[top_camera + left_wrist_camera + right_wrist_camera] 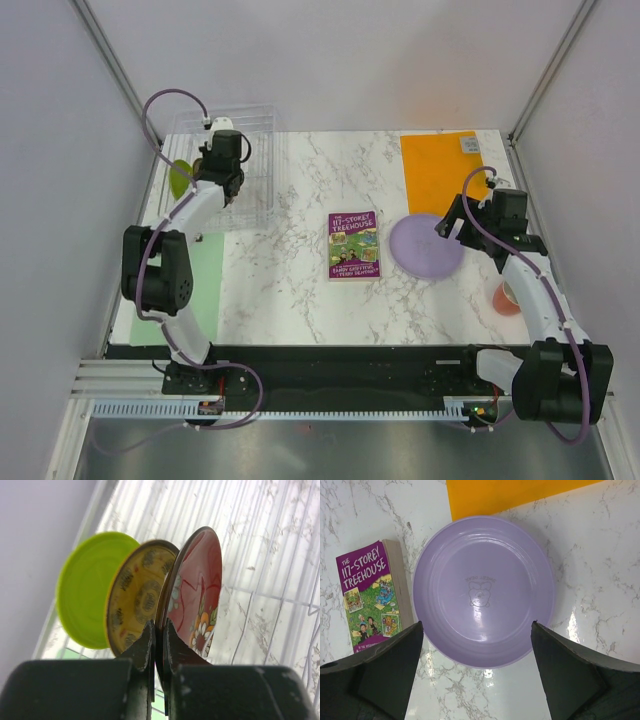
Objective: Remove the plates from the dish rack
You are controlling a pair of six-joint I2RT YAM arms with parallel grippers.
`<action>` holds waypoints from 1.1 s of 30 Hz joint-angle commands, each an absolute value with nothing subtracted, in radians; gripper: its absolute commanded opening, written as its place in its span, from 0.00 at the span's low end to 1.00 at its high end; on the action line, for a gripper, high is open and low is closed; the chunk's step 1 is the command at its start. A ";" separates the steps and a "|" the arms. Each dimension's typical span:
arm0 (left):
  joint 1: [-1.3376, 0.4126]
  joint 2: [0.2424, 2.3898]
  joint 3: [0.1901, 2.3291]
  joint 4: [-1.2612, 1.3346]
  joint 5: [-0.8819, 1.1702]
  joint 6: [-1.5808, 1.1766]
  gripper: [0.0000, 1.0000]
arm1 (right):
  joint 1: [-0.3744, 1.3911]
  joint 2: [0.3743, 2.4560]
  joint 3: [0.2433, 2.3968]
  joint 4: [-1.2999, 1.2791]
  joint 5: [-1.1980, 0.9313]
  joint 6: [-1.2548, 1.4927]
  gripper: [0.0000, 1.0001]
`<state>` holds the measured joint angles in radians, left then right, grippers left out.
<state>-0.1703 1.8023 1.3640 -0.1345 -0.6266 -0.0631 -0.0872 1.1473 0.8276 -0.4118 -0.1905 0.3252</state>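
From where I stand, the clear plastic ribbed dish rack (255, 125) sits at about ten o'clock on the white marble table (290, 290), and three plates are standing on edge in it. The left arm reaches into it. The left claw (159, 635) is clenched on the lower rim of the dark red flower-patterned plate (200, 595), with one finger on each face of it. Just behind that plate, toward nine o'clock in the wrist view, stands the yellow patterned plate (137, 590). Beyond that is the plain lime green plate (82, 590), which also peeks out at the rack's left side from above.

Over at three o'clock on the table, the large lavender round plate (482, 590) lies flat on the marble, out of the rack. Its far rim meets the near edge of the flat orange mat (510, 495) at one o'clock. The right claw (476, 630) hangs over this plate, released, with its fingers spread wide to either side and gripping nothing.

A purple paperback book (354, 244) lies at the table's centre, just at nine o'clock from the lavender plate. An orange-pink cup (505, 298) stands near the right edge at about four o'clock, partly hidden by the right arm. A pale green mat (205, 290) lies along the left edge at eight o'clock.
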 commanded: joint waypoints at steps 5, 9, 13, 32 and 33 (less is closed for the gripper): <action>-0.216 1.621 1.419 0.061 -0.885 0.144 0.02 | -0.089 1.095 0.847 -0.420 -0.198 0.308 0.95; -0.265 1.556 1.416 0.045 -0.917 0.173 0.02 | -0.089 1.068 0.859 -0.436 -0.209 0.310 0.96; -0.321 1.439 1.405 -0.096 -0.751 0.054 0.02 | -0.089 1.037 0.873 -0.422 -0.282 0.318 0.95; -0.365 1.189 0.983 -0.032 0.276 -0.650 0.02 | 0.221 1.104 0.721 0.165 -0.569 0.663 0.95; -0.367 1.181 0.974 -0.020 0.305 -0.673 0.02 | 0.248 1.117 0.719 0.185 -0.565 0.670 0.95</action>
<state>-0.3550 1.2259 0.9932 -0.2241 0.0963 -0.4984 0.1810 1.0599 0.7422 -0.0174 -0.5495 0.5720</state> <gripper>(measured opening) 0.058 0.952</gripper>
